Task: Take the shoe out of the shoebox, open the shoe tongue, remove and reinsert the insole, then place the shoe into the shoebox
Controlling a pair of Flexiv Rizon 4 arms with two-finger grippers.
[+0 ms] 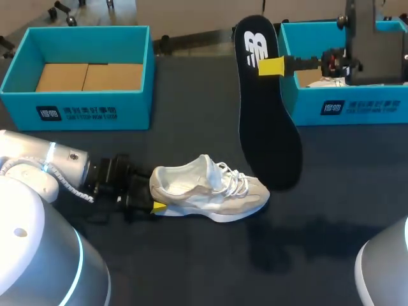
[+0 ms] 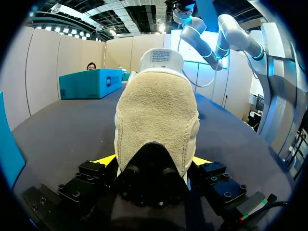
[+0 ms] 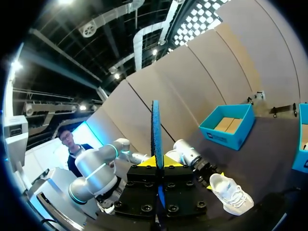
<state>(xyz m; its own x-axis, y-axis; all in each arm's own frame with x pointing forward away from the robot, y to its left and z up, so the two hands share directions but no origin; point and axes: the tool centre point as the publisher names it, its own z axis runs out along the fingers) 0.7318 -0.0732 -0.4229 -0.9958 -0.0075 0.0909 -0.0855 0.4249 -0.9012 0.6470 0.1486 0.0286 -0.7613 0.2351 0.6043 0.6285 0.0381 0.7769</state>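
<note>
Head view: on the dark counter (image 1: 191, 268), an open teal left box (image 1: 76, 111) stands at the far edge. Nearer, the left hand (image 1: 155, 206) pinches the heel of the white shoe (image 1: 210, 189), which rests on its sole with its toe pointing right. Beside the toe, the black insole (image 1: 268, 127) is held on end, pinched near its top by the right hand (image 1: 271, 66), next to the teal right box (image 1: 357, 108).

The head view looks down from above and behind on the dark table (image 1: 191, 268). The left wrist view sits low, very near the heel of the white and beige suede sneaker (image 2: 156, 120), and faces across the table. The right wrist view looks from high up along the thin black foam insole (image 3: 156, 139), down on the same sneaker. All three views share it.
</note>
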